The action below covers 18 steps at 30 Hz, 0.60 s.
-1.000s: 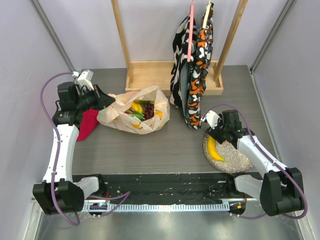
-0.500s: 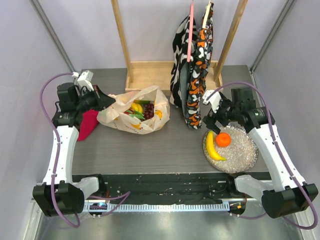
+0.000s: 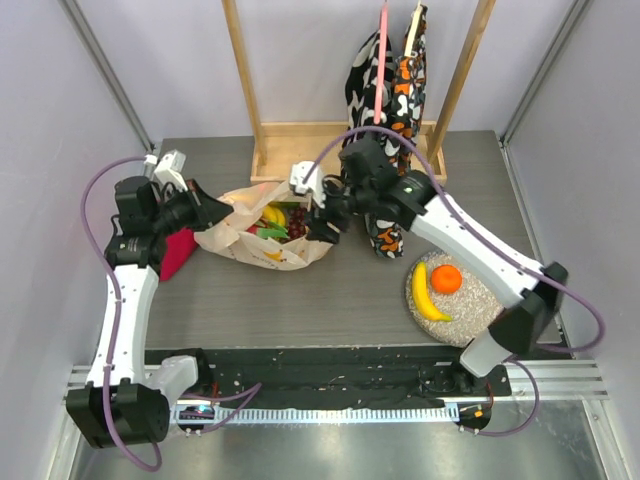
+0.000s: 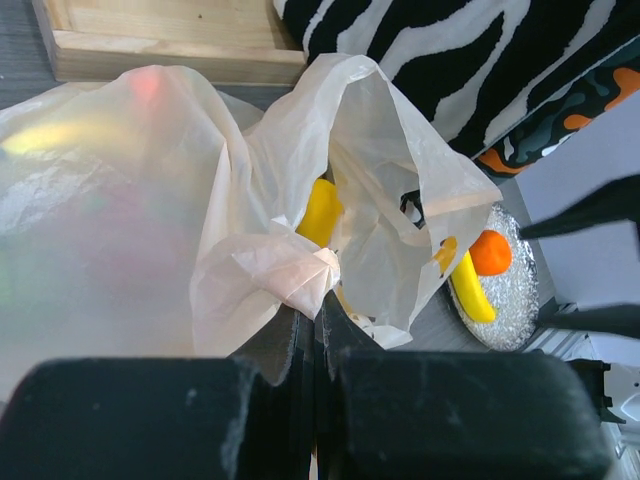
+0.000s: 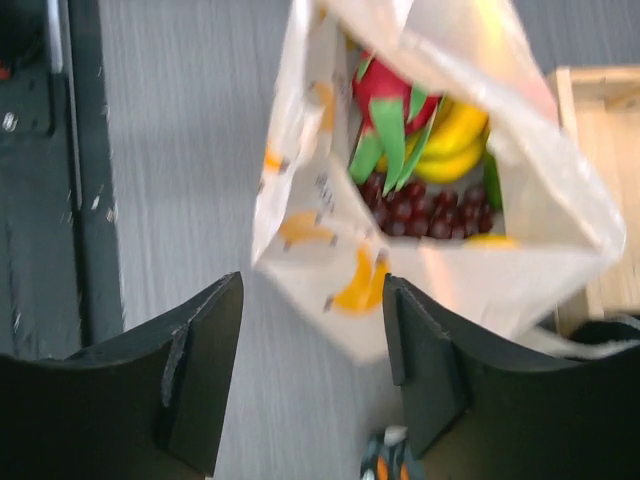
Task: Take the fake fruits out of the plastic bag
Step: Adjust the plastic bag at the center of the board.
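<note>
Plastic bag (image 3: pixel 262 243) lying on the counter (image 3: pixel 300 300) with its mouth agape, left gripper (image 4: pixel 316 318) clamped on a fold of its rim, right gripper (image 5: pixel 310 295) empty, jaws apart, just above the mouth, fake fruits (image 3: pixel 281 219) inside, 1 banana (image 3: pixel 428 296) and 1 orange (image 3: pixel 446 279) on the silver plate (image 3: pixel 482 316).

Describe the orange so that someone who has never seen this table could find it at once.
On the table, look to the near right side, where a glittery silver round plate lies. Two fruits rest on it; the orange is the round one, beside the long yellow banana.
</note>
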Motion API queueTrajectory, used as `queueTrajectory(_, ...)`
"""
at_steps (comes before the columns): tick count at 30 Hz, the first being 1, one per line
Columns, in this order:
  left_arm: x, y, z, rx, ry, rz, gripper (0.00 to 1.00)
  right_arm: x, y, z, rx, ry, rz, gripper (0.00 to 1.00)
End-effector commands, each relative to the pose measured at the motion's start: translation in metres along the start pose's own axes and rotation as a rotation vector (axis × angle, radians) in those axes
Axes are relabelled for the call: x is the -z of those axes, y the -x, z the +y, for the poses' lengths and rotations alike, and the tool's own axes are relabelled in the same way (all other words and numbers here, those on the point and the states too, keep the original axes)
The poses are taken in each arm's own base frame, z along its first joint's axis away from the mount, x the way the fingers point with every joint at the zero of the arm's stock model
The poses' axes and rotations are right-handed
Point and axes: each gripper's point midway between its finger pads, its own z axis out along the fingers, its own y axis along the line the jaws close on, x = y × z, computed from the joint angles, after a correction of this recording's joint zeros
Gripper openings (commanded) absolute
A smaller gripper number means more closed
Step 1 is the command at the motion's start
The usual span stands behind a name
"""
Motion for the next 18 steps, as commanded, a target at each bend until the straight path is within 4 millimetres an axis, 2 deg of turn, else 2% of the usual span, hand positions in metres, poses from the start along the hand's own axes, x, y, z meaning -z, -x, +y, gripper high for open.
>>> queueTrajectory(1,0.011,0.002,-0.014,-0.023,-0.031,-0.031,0.00,-0.049,0.025,-0.036,-0.066,-0.065,-0.087,0.58)
queueTrajectory(2,0.012,0.000,-0.014,-0.022,-0.026,-0.026,0.00,-0.059,0.025,-0.046,-0.079,-0.088,-0.085,0.56)
queueTrajectory(3,0.014,0.000,-0.015,-0.026,-0.025,-0.028,0.00,-0.086,0.008,-0.056,-0.120,-0.097,-0.046,0.52)
queueTrajectory(5,0.016,-0.002,-0.016,-0.026,-0.025,-0.027,0.00,-0.103,-0.004,-0.083,-0.145,-0.189,-0.001,0.48)
queueTrajectory(6,0.017,-0.002,-0.016,-0.026,-0.024,-0.029,0.00,-0.124,-0.025,-0.092,-0.179,-0.212,0.054,0.46)
queueTrajectory(7,0.017,-0.002,-0.016,-0.026,-0.025,-0.029,0.00,-0.127,-0.038,-0.108,-0.226,-0.274,0.085,0.45)
queueTrajectory(8,0.018,-0.003,-0.016,-0.027,-0.026,-0.031,0.00,-0.129,-0.040,-0.119,-0.246,-0.310,0.087,0.44)
queueTrajectory(9,0.018,-0.003,-0.017,-0.029,-0.029,-0.030,0.00,-0.135,-0.052,-0.127,-0.271,-0.330,0.106,0.43)
queueTrajectory(12,0.017,-0.006,-0.016,-0.027,-0.030,-0.027,0.00,-0.130,-0.062,-0.150,-0.296,-0.427,0.113,0.43)
queueTrajectory(18,0.016,-0.017,-0.013,-0.015,-0.039,-0.016,0.00,-0.123,-0.082,-0.171,-0.273,-0.560,0.182,0.68)
